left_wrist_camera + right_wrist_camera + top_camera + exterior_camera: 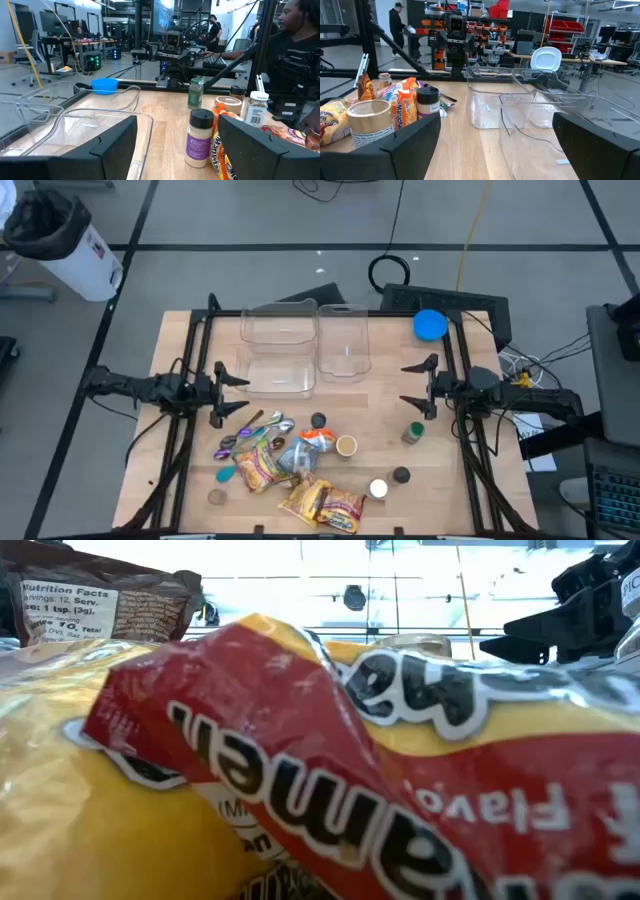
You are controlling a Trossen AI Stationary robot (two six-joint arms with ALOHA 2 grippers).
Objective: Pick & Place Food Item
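The counter (pixel 370 405) is pale wood grain, and the two bins (pixel 305 345) on it are clear. A round bowl (pixel 430 325) is bright blue; the ramen packet (pixel 330 770) is yellow and red with black-and-white lettering. The spice jar (pixel 199 139) wears a black cap and a purple label

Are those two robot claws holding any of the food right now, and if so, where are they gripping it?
No, nothing is held. The left gripper and right gripper both hang open at the table's sides, away from the pile of food packets.
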